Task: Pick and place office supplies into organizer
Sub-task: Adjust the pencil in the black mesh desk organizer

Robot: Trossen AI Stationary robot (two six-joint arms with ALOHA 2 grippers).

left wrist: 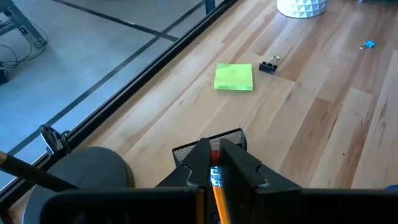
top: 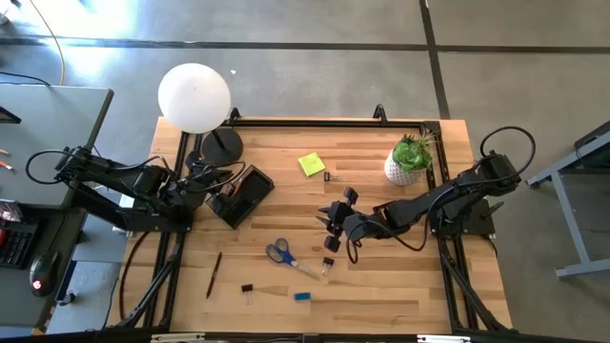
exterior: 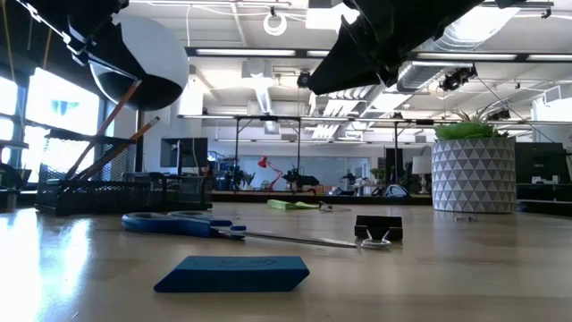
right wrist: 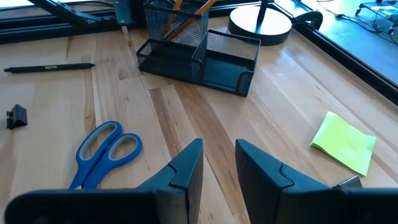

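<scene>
left fingers: the left gripper (left wrist: 214, 163) is closed on an orange pencil (left wrist: 218, 193), right above the organizer (top: 242, 195) at the table's left side.
right fingers: the right gripper (right wrist: 219, 163) hangs over the middle of the table (top: 381, 286), its fingers a narrow gap apart with nothing between them.
organizer: black mesh tray, beside the round black lamp base (top: 221, 145); orange pencils (right wrist: 186, 7) already stand tilted in its tall cup.
scissors: blue-handled scissors (top: 284, 255) lie flat just beside the right gripper, toward the front.
sticky notes: yellow sticky-note pad (top: 311, 165) lies near the far edge, a binder clip (left wrist: 268, 66) just beside it.
pen: dark pen (top: 214, 274) lies toward the front left.
other clips: one black binder clip (top: 247, 288) near the pen, another (exterior: 378, 230) by the scissor tips.
eraser: small blue eraser (top: 301, 296) near the front edge.
plant: potted plant (top: 410, 158) at the far right.
</scene>
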